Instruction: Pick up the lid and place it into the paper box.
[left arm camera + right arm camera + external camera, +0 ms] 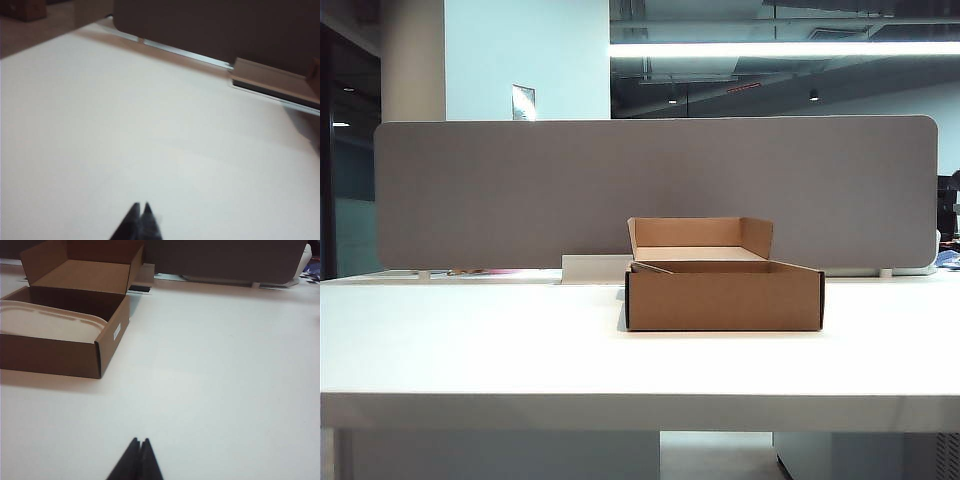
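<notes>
Nearest in the left wrist view: left gripper (141, 212), dark fingertips pressed together, nothing between them, hovering over bare white counter (125, 140). Beyond it, across open counter, a low white block (272, 79) against the foot of a grey partition panel (215, 25); picture blurred.

Nearest in the right wrist view: right gripper (140, 447), fingertips likewise closed to a point and holding nothing, above bare counter, well apart from the paper box (50, 356). Farther off, to one side of the gripper: brown cardboard box, open at the top, a small white label on its end wall. Inside the box, the lid (47, 322), cream, flat with a raised rim and a rounded end, resting within the walls; its far end cut off by the picture's edge. Behind the box opening, upright flaps. Beyond those, the grey partition.

Exterior view: neither gripper visible. White counter edge in front, then the paper box (725, 296) standing near the middle of the counter, dark corner edges, flaps raised at the back. Lid hidden here by the box's front wall. Just behind the box and to the left, the low white block (595, 268). Farthest back, the grey partition panel (520, 190) spanning the counter.
</notes>
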Robot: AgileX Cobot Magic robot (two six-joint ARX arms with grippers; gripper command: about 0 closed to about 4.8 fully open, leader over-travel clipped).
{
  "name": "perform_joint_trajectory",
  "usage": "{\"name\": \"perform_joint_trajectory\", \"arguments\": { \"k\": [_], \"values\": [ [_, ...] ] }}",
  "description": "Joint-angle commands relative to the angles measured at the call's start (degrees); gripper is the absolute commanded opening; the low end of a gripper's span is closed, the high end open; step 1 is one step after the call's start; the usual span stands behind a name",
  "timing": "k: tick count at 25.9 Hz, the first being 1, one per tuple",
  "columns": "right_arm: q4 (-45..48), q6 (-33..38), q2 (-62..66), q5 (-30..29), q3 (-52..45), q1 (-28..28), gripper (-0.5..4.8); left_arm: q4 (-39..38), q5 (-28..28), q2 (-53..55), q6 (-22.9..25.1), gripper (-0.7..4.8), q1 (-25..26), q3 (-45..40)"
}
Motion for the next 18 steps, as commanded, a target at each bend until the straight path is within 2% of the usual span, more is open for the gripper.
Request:
{"name": "perform_joint_trajectory", "arguments": {
  "k": [1,8,14,18],
  "values": [
    [0.57,-0.15,-0.09,0.11,-0.33,0.04,-0.05,3.65,4.0,-0.07,2.49,-0.05,2.6,-1.31],
    [0.55,-0.15,-0.09,0.11,-0.33,0.04,-0.05,8.0,6.97,-0.61,4.7,-0.05,4.04,-3.87],
    [0.46,-0.15,-0.09,0.11,-0.33,0.04,-0.05,10.19,7.34,-0.61,4.79,-0.05,4.04,-3.89],
    [0.46,-0.15,-0.09,0.11,-0.33,0.04,-0.05,9.97,11.72,-0.61,4.57,-0.05,4.04,-3.89]
  ]
}}
